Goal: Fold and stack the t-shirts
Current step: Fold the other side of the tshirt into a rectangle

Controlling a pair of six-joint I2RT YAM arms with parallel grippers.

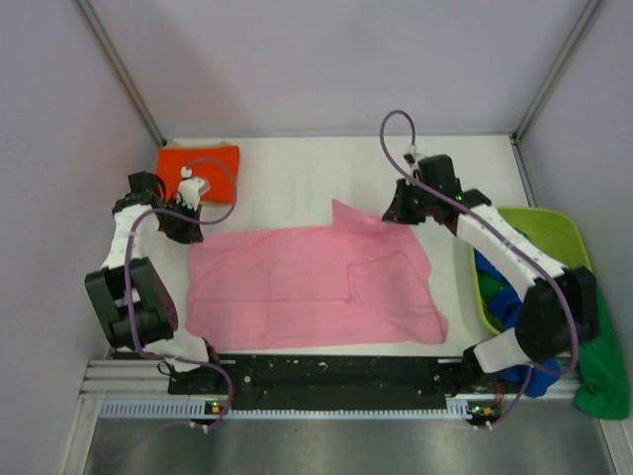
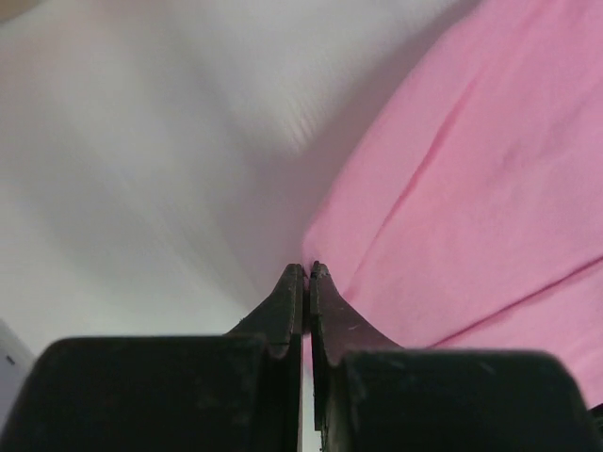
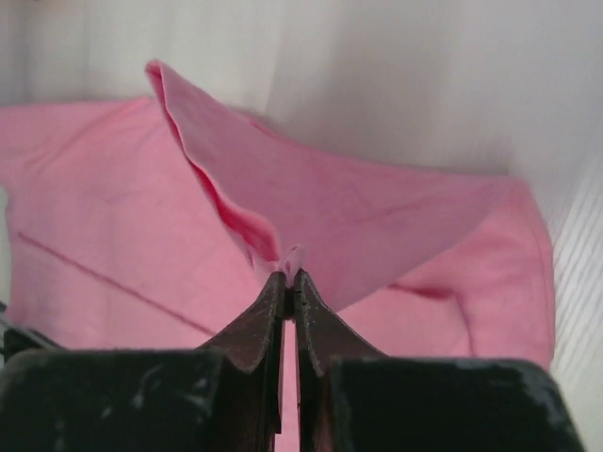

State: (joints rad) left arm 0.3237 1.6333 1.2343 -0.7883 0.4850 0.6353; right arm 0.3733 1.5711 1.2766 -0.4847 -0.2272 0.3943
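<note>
In the top external view, the pink t-shirt lies spread across the middle of the white desk, mostly flat, with its far right corner raised into a peak. The left hand sits at the shirt's far left corner, and the right hand at the raised far right corner. An orange-red t-shirt lies folded at the far left of the desk, just behind the left arm. A lime-green tub stands at the right edge. Inside it lies a blue t-shirt, and a green t-shirt hangs over its near right side.

In the left wrist view, the left hand is closed, its two fingers pressed together with only a thin line between them. Their tips rest right at the edge of the pink t-shirt, which fills the right side of the picture, with bare desk to the left. No cloth shows between the tips, so whether they pinch the shirt cannot be told.

In the right wrist view, the right hand is closed on the pink t-shirt: a small nub of pink cloth shows between the fingertips. From that pinch a fold of the shirt rises to a point at the upper left, standing above the rest of the cloth, which lies on the desk.
</note>
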